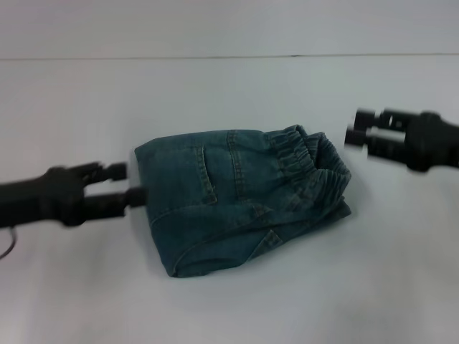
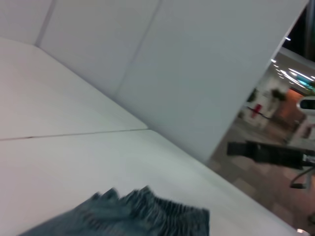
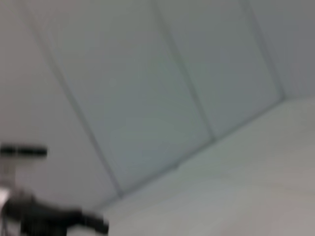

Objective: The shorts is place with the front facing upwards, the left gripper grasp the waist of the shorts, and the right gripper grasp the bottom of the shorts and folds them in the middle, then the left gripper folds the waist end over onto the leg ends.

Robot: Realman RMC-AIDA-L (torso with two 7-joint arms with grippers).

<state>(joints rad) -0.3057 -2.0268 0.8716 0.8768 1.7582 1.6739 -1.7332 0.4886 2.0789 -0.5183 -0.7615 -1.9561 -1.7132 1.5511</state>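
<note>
The blue-green denim shorts (image 1: 237, 201) lie folded in a compact bundle at the middle of the white table. The gathered waist of the shorts (image 1: 308, 161) sits on top at the bundle's right end and also shows in the left wrist view (image 2: 147, 211). The leg ends are hidden beneath it. My left gripper (image 1: 135, 182) hovers at the bundle's left folded edge, open, with nothing between its fingers. My right gripper (image 1: 353, 126) hangs to the right of the waist, apart from the cloth, open and empty.
The white table (image 1: 229, 308) runs back to a white wall (image 1: 229, 29). The left wrist view shows the right gripper (image 2: 256, 150) far off beyond the table's edge. The left arm (image 3: 49, 219) shows dark in the right wrist view.
</note>
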